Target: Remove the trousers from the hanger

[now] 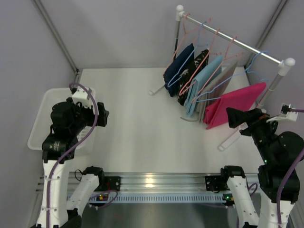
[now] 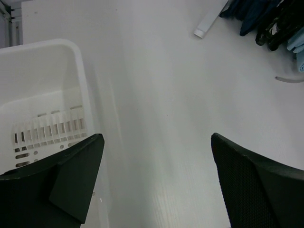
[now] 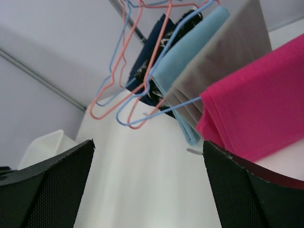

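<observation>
Magenta trousers (image 1: 235,105) hang folded over a light-blue wire hanger (image 1: 258,62) at the near end of a clothes rack; both also show in the right wrist view, trousers (image 3: 256,109) and hanger wire (image 3: 178,106). My right gripper (image 1: 236,117) is open and empty, just in front of the trousers' lower edge; in its wrist view (image 3: 148,147) the trousers sit by the right finger. My left gripper (image 1: 101,116) (image 2: 156,140) is open and empty over the table's left side.
The rack's rail (image 1: 237,42) also carries grey (image 1: 221,80), light-blue (image 1: 205,78), black patterned (image 1: 194,71) and navy trousers (image 1: 178,69) on blue and salmon-pink hangers. A white basket (image 1: 40,118) (image 2: 42,71) stands at the left. A rack foot (image 2: 209,21) lies on the table.
</observation>
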Motion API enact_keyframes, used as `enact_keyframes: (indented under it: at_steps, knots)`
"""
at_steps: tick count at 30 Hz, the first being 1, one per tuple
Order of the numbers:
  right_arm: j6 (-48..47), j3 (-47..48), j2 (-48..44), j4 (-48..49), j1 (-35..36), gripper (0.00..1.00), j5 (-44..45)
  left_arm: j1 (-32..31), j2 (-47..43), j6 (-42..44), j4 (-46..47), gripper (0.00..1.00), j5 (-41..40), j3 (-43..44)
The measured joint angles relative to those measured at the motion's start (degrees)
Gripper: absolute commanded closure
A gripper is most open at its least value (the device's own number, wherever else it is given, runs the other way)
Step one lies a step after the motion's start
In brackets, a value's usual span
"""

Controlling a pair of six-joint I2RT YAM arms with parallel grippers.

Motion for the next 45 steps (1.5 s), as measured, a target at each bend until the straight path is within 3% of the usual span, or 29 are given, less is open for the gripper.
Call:
enact_keyframes:
  at_steps: [2, 3, 10, 17, 24, 32, 39, 45]
  knots:
    - [3.13, 0.61, 1.14, 2.08, -0.13, 0.15, -0.70, 0.00, 1.09, -0.17, 0.35, 0.01, 1.03, 0.02]
    - [4.81, 0.63, 1.64, 3.50, -0.13, 0.23, -0.79, 0.00, 1.53, -0.55, 0.59, 0.01, 1.53, 0.02]
    - [17.00, -6.69, 4.55, 16.41, -0.20, 0.34, 0.15, 0.00, 3.10, -2.10, 2.82, 0.01, 3.58, 0.35]
    - [26.77, -8.81, 15.30, 24.15, -0.20, 0.36, 0.28, 0.00, 3.17, -2.21, 3.76, 0.01, 4.02, 0.76]
    - [33.53, -8.81, 19.80, 29.92, -0.20, 0.42, 2.21, 0.00, 3.56, -2.49, 4.39, 0.01, 4.02, 0.79]
    - [37.09, -8.79, 25.51, 35.58, -0.20, 0.46, 4.48, 0.00, 4.44, -2.93, 4.96, 0.01, 4.00, 0.98]
    - [38.53, -8.66, 29.38, 38.49, -0.13, 0.55, 6.67, 0.00, 4.68, -2.91, 5.40, 0.01, 4.09, 0.98]
    - [40.41, -7.98, 31.36, 40.89, 0.09, 0.54, 7.67, 0.00, 4.68, -2.91, 5.66, 0.01, 4.20, 0.98]
